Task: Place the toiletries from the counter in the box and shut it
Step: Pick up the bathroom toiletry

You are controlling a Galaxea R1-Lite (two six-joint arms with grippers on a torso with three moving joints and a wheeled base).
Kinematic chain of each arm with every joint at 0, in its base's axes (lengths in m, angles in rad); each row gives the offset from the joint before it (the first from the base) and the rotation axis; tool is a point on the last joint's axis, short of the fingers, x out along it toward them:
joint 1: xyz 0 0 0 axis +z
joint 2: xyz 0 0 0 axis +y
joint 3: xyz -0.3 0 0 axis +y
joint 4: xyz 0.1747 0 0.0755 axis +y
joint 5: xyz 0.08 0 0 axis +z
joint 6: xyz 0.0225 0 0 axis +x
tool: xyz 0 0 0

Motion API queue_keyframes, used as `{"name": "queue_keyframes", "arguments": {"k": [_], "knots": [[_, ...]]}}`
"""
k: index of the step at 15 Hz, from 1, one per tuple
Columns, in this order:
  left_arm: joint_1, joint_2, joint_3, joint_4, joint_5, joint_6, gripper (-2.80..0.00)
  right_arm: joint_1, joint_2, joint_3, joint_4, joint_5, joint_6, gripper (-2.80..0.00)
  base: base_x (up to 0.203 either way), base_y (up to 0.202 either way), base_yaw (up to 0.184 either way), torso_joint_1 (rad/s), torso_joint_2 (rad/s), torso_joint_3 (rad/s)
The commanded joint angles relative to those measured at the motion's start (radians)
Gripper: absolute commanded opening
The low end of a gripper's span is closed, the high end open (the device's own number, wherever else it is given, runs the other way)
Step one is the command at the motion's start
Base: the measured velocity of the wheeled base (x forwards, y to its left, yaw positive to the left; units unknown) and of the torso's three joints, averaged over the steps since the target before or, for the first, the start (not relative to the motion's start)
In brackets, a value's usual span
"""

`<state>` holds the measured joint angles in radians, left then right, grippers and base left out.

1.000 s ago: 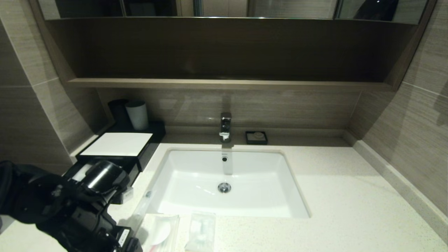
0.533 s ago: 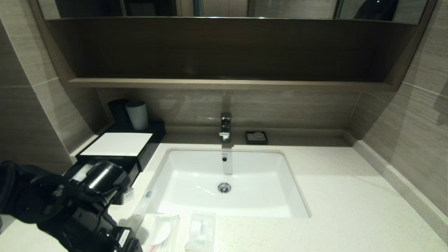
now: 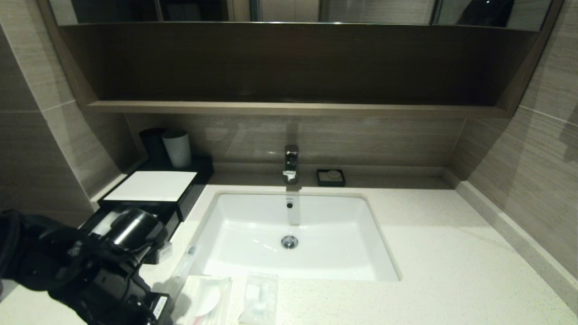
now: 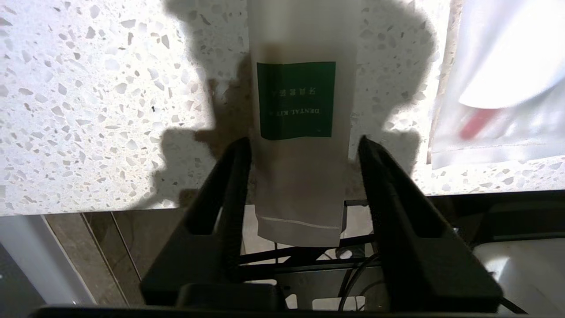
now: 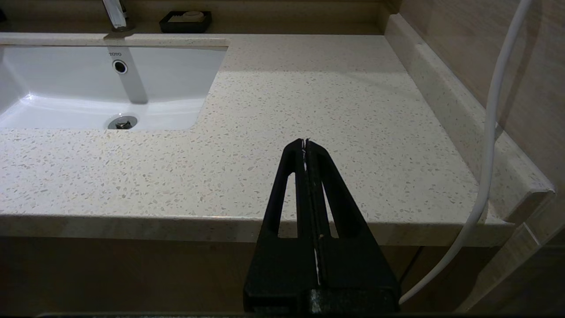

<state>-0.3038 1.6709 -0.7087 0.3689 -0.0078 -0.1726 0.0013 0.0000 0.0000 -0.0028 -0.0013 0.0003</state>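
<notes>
Toiletries near counter [image 3: 451, 253] front edge, left of centre: long packet [image 4: 300, 132] overhanging that edge, two flat packets [image 3: 207, 295] [image 3: 259, 298] just beside it, before sink [image 3: 289, 225]. Left gripper [image 4: 304, 145] straddling packet's overhanging end, fingers parted, one touching its side, other just off. Box [image 3: 153, 185] behind, by left wall, cup [image 3: 177, 148] beyond. Broad bare stone rightward. Right gripper [image 5: 305, 141] off front edge, fingers pressed together.

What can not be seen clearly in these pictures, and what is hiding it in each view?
- Head view: the left gripper is cut off by the bottom edge, so its grip is unseen there.
- Left wrist view: whether the fingers already pinch the long packet cannot be told.
- Head view: the box drawer is mostly hidden by the left arm.
- Head view: the two flat packets run off the bottom edge.
</notes>
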Motion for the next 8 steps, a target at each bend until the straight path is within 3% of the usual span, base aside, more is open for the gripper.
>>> {"name": "queue_keyframes", "arguments": {"k": [1,8], "knots": [[0.0,0.004,0.005,0.004,0.021,-0.002,-2.8,0.0,-0.002,0.002,0.0,0.0,0.0,-2.8,0.0,0.0,0.0,0.0,0.0,0.0],[-0.001,-0.022,0.005,0.004,0.039,-0.001,-2.8,0.0,-0.002,0.002,0.0,0.0,0.0,-2.8,0.0,0.0,0.0,0.0,0.0,0.0]]}}
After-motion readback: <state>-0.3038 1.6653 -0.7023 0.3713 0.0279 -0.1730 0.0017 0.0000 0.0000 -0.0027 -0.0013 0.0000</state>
